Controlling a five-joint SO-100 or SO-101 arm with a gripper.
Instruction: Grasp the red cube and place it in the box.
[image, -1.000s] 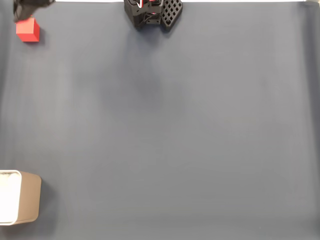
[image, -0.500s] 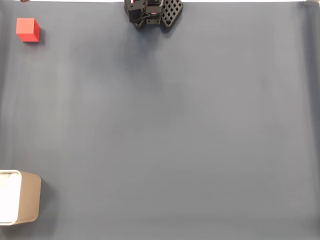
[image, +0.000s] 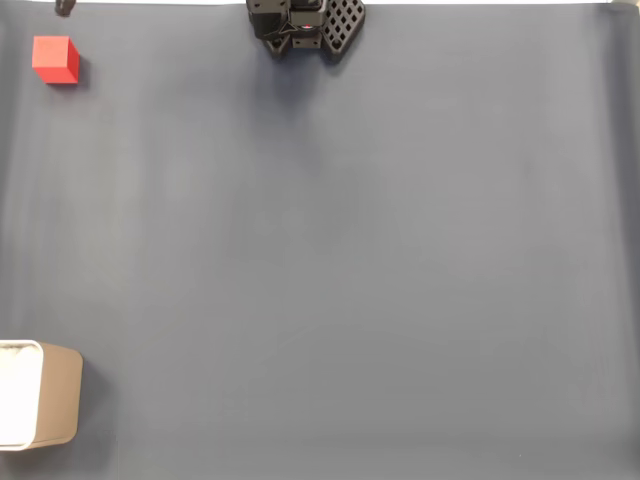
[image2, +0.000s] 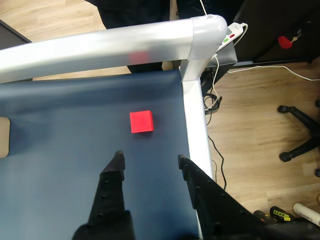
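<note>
Fixed view, left to right: the box (image: 45, 408) — tan walls, white inside — sits at the near left edge of the dark blue mat (image: 340, 260); the red cube (image: 55, 59) lies in the far left corner, well apart from the box; the black arm base (image: 305, 25) stands at the far edge, near the middle. Wrist view: the red cube (image2: 141, 121) rests on the mat near a silver metal frame (image2: 196, 125); the gripper (image2: 149, 160) hangs above the mat just short of the cube — its black fingers (image2: 114, 172) spread wide and empty. Wooden floor (image2: 260, 130) lies right of the frame.
</note>
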